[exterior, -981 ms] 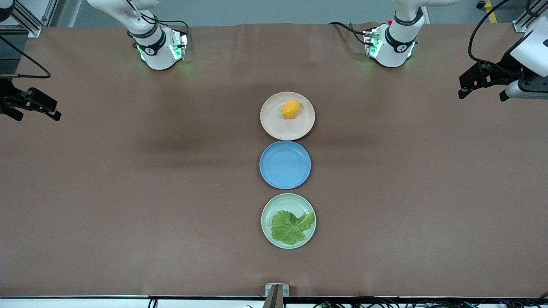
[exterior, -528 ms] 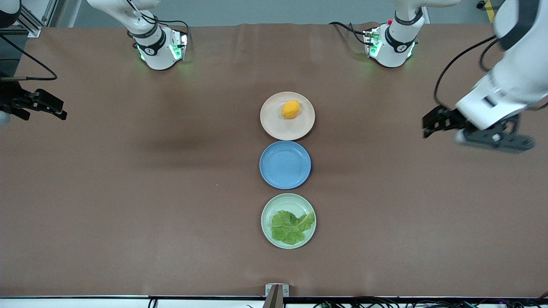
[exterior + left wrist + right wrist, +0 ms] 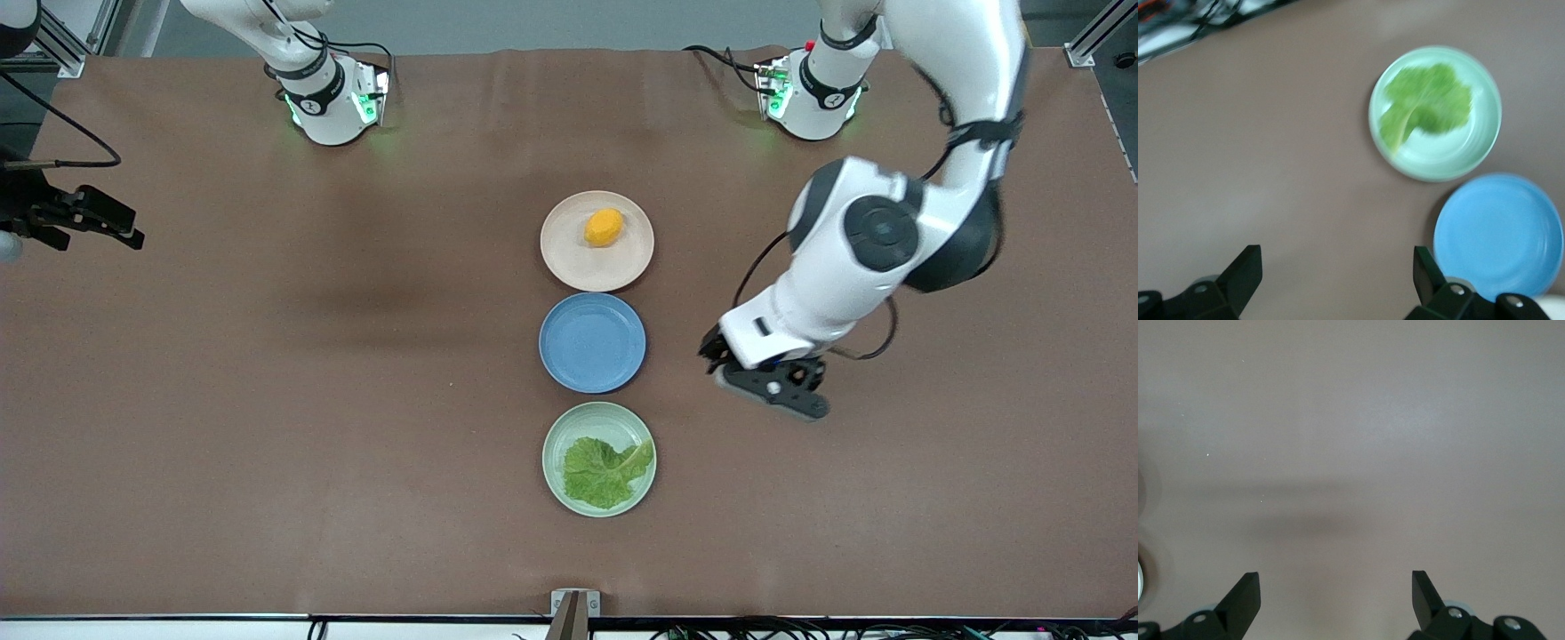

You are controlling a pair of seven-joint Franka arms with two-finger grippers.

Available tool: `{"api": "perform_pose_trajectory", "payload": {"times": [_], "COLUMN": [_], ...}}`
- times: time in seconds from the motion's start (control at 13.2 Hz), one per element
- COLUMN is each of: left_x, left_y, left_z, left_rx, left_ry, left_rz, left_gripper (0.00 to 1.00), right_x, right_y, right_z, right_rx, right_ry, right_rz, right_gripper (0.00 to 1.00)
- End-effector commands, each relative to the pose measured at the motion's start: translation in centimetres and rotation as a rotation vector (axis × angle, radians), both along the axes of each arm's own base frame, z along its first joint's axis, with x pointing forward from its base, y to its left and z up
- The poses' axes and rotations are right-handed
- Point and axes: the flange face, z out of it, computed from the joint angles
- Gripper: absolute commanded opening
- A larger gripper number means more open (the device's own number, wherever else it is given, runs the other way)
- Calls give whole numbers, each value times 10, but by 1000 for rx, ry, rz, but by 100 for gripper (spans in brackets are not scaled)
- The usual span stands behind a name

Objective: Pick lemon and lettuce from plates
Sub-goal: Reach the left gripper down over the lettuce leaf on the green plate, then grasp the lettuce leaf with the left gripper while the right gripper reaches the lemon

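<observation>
three plates sat in a row down the middle of the worktop (image 3: pixel 267 400). the beige-pink plate (image 3: pixel 569 258), farthest from the front camera, carried the lemon (image 3: pixel 604 228). the blue plate (image 3: pixel 592 343) in the middle carried nothing. the mint green plate (image 3: pixel 560 436), nearest the camera, carried the lettuce (image 3: pixel 606 471), lying flat with its stem rib running toward the rim at the left arm's end.

the left hand (image 3: pixel 772 384) hung over bare worktop beside the blue plate, toward the left arm's end of the table. its wrist view showed the two fingers (image 3: pixel 1245 273) well apart with nothing between them, and the lettuce plate and the blue plate ahead. the right hand (image 3: pixel 84 222) waited over the worktop's edge at the right arm's end, fingers (image 3: pixel 1248 590) likewise apart and empty above plain brown surface.

neither item had been lifted yet. the left hand looked set to go for the lettuce. the leaf would likely be very light, limp and easily torn, and it lay close against the plate, so a pinch across the pale rib or a raised crinkle seemed the best hold. the lemon looked firm, smooth and prone to roll. gripping across its narrow middle, not its pointed ends, should keep it from squirting out.
</observation>
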Motion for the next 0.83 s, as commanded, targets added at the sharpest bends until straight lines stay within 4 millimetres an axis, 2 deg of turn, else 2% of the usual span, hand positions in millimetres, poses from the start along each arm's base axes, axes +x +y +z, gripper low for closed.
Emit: {"api": "perform_pose_trajectory", "payload": {"times": [0.0,0.08,0.15,0.3,0.38,0.53,0.68,0.75], "left_x": [9,5,5,8,0,-3,-5,-11], "left_y": [-38,-58,-66,-70,-83,-89,-93,-102], "left_z": [-46,-65,-84,-116,-127,-141,-145,-146], "left_rx": [-47,-68,-85,-106,-108,-100,-68,-48], "left_ry": [-61,-95,-120,-155,-157,-170,-198,-208], "left_rz": [-29,-50,-54,-54,-76,-108,-167,-203], "left_gripper": [100,100,97,84,77,76,70,69], "right_x": [-4,-3,-1,0,1,6,9,10], "right_y": [-1,-1,-1,-1,-1,-2,-4,-4], "right_z": [5,6,9,14,16,8,5,6], "right_rx": [14,13,12,9,9,8,-6,-9], "right_ry": [-7,-9,-16,-28,-31,-24,-24,-29], "right_rz": [-6,-1,-1,-1,-7,2,2,3], "right_gripper": [100,100,100,100,100,100,100,100]}}
